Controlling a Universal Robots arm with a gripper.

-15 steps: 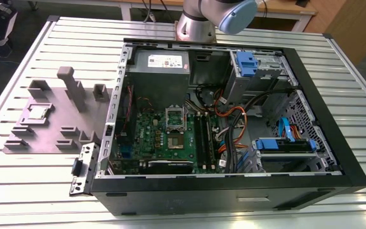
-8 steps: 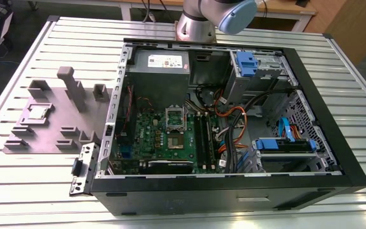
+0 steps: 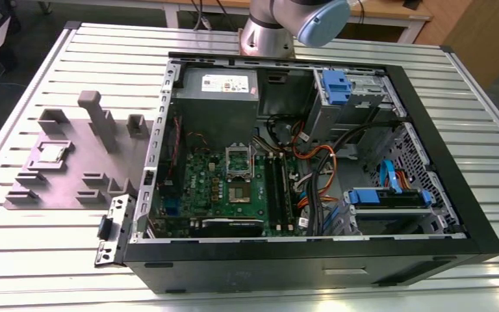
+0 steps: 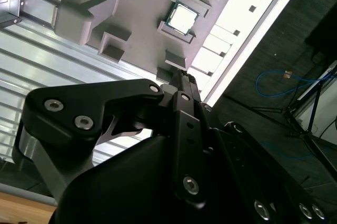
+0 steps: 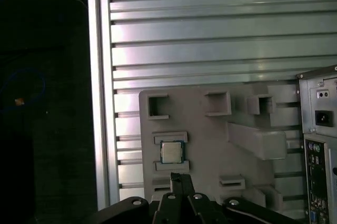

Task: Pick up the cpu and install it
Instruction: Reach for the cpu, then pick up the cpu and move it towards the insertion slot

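Observation:
The cpu (image 3: 52, 153) is a small silvery square chip lying flat in a recess of the grey plastic tray (image 3: 67, 188), at the exterior view's left. It also appears in both wrist views, as the cpu (image 5: 171, 152) and the cpu (image 4: 181, 18). My gripper (image 5: 180, 177) hangs well above the tray, its black fingers (image 4: 179, 84) pressed together with nothing between them, their tips just short of the chip in the picture. The green motherboard (image 3: 202, 175) lies inside the open computer case (image 3: 457, 214), with its cpu socket (image 3: 239, 192) uncovered and the silver socket frame (image 3: 237, 161) flipped up.
The tray carries several raised blocks and a tall post (image 3: 93, 114). The case holds cables (image 3: 319, 169), blue drive brackets (image 3: 336, 84) and a power supply (image 3: 219, 84). Everything rests on a slatted aluminium table (image 3: 50, 253); its edge (image 5: 100, 103) drops to dark floor. The arm's base (image 3: 267, 32) stands behind the case.

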